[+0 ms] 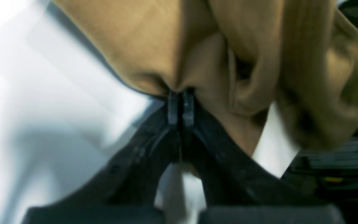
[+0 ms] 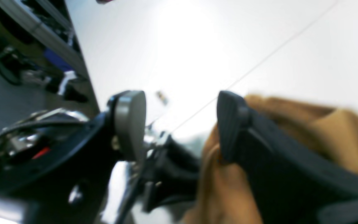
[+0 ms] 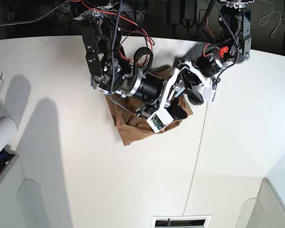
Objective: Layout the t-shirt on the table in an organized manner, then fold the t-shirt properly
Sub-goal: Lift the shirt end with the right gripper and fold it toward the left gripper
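**Shirt bunched at worktop centre, layout not yet achieved**

Item 1, right arm, at two o'clock from the shirt in the base view: right gripper (image 2: 179,124), jaws released and standing apart with nothing between them; one pad lies against tan cloth without pinching it.

Item 2, t-shirt (image 3: 133,128): a crumpled heap just above the middle of the worktop (image 3: 61,166), partly hidden under both arms. No sleeve or hem spread flat. Laying out remains; folding remains entirely.

Item 3, left arm, at ten o'clock: left gripper (image 1: 180,107), jaws clenched on a pinch of the shirt.

Writing: none legible; no brand or label can be made out.
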`<act>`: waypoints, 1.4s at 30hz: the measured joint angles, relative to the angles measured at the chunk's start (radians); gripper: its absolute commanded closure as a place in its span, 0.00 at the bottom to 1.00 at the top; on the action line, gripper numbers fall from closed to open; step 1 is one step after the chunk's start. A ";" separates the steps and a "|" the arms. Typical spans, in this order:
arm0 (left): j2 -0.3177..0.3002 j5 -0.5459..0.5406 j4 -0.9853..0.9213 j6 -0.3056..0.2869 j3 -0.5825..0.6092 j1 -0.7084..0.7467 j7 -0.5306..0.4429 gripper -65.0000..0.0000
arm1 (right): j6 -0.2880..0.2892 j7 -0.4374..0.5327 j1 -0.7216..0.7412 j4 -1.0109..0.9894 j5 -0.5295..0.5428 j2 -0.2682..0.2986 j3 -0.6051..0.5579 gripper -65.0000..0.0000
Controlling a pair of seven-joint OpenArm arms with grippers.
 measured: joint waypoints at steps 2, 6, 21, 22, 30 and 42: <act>-0.002 -0.051 0.000 0.000 -0.001 0.000 0.024 1.00 | 0.000 0.000 0.025 0.000 -0.008 0.000 -0.009 0.45; -0.003 -0.056 0.007 0.000 0.003 0.000 0.045 1.00 | 0.000 -0.016 0.052 0.000 -0.040 0.000 -0.013 0.52; -0.066 -0.087 0.021 0.000 0.003 0.014 0.080 1.00 | -0.004 -0.069 0.060 0.005 0.044 -0.001 0.305 1.00; -0.066 -0.087 0.021 0.000 0.003 0.014 0.080 1.00 | -0.004 -0.090 0.060 0.005 0.048 -0.001 0.327 1.00; -0.066 -0.080 0.037 0.001 0.003 0.019 0.095 1.00 | -0.004 -0.138 0.000 0.003 0.058 0.013 0.368 1.00; -0.066 -0.070 0.100 0.004 0.003 0.021 0.103 1.00 | -0.007 0.065 0.189 -0.378 -0.006 -0.012 0.095 1.00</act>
